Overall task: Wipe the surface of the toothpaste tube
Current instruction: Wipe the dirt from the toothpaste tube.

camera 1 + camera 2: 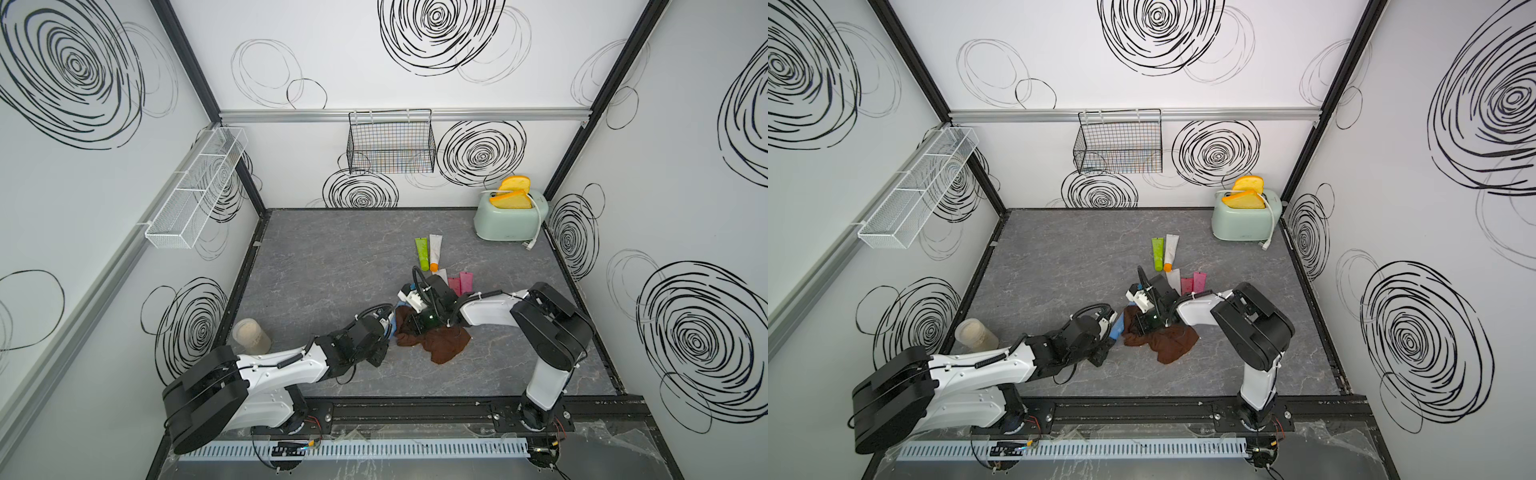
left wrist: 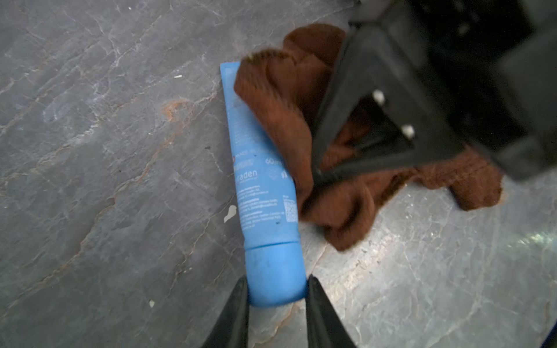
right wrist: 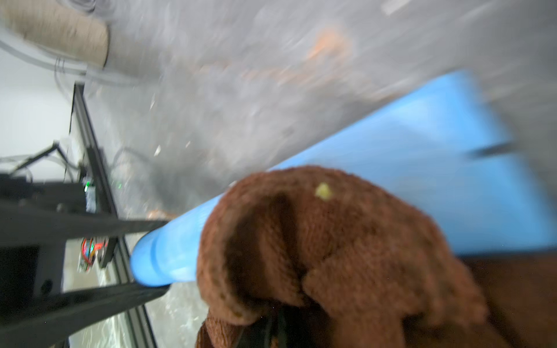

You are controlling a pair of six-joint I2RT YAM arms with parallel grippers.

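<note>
The blue toothpaste tube point(image 2: 265, 186) is held just over the grey marble-patterned tabletop. My left gripper point(image 2: 276, 286) is shut on its round cap point(image 2: 272, 271), one finger on each side. My right gripper point(image 3: 275, 325) is shut on a bunched brown cloth point(image 3: 316, 241). The cloth presses on the tube's flat tail half point(image 3: 391, 180); this view is blurred. In both top views the two grippers meet mid-table, the left point(image 1: 388, 330) beside the right point(image 1: 411, 326). The cloth point(image 1: 440, 343) trails toward the right arm, and only a sliver of the tube point(image 1: 1117, 328) shows.
Behind the grippers lie a green tube point(image 1: 422, 253), a white tube with an orange cap point(image 1: 435, 251) and pink tubes point(image 1: 461, 282). A mint toaster point(image 1: 511, 218) stands back right, a jar point(image 1: 251, 336) front left. A wire basket point(image 1: 390, 143) and a mesh shelf point(image 1: 195, 191) hang on the walls.
</note>
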